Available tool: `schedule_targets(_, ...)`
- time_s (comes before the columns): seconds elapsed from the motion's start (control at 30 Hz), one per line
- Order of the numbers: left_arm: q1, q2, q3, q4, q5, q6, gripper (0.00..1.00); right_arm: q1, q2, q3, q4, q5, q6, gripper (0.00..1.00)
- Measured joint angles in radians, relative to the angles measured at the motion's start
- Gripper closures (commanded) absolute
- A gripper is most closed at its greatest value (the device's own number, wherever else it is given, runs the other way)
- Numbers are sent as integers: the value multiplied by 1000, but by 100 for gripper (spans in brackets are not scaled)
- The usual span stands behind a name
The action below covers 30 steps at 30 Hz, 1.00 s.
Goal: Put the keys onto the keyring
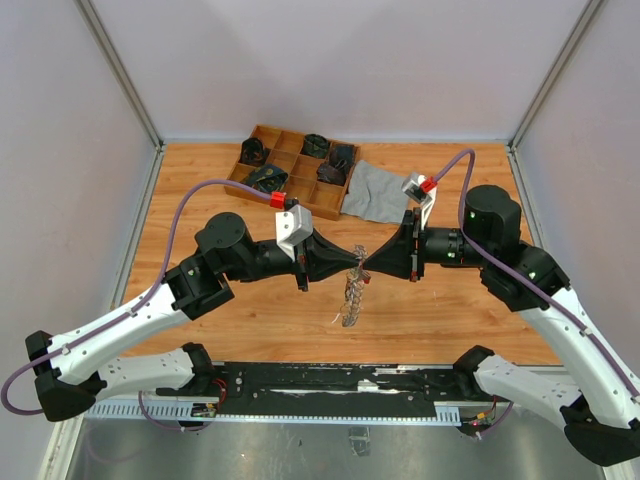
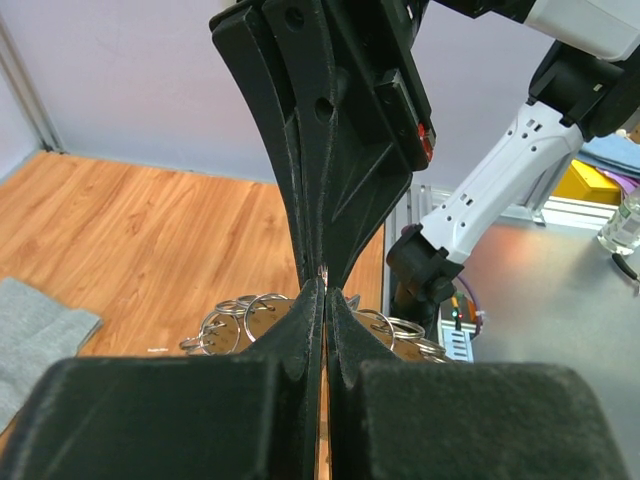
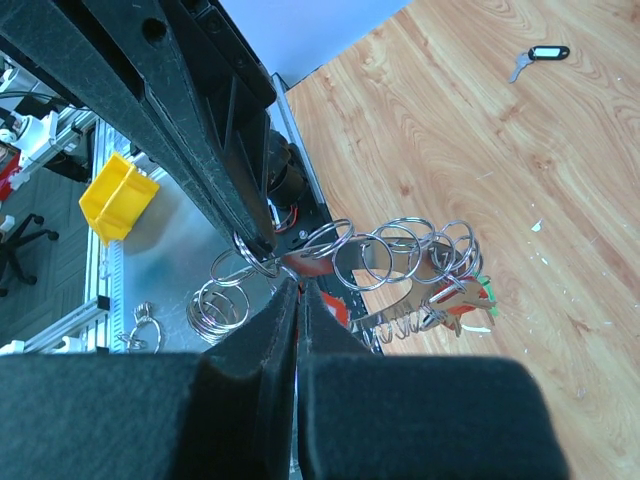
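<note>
Steel split rings, light, stiff and slick: the keyring [image 1: 350, 295] dangles above mid-desk [image 1: 450, 310] as a floppy chain, with tagged keys [image 3: 465, 300] near its top. My left fingers [image 2: 285, 350] and right fingers [image 3: 265, 340] meet tip to tip, both pinched shut on its top ring. I expect swing and twist. Best hold is the ring's wire, not the keys.

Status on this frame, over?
Both shut, tips meeting: left gripper, right gripper. keyring hangs pinched between them. One tagged key loose on table. Nothing blocking.
</note>
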Motion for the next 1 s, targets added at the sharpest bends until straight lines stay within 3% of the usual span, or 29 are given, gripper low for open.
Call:
schedule_targets(0.57,0,0,1,42,7,0,99,0,-21,-2,50,4,-8,99)
schedule_targets(1.0,0,0,8,38,31,-1,99,0,15,27,64,-95,-138,99)
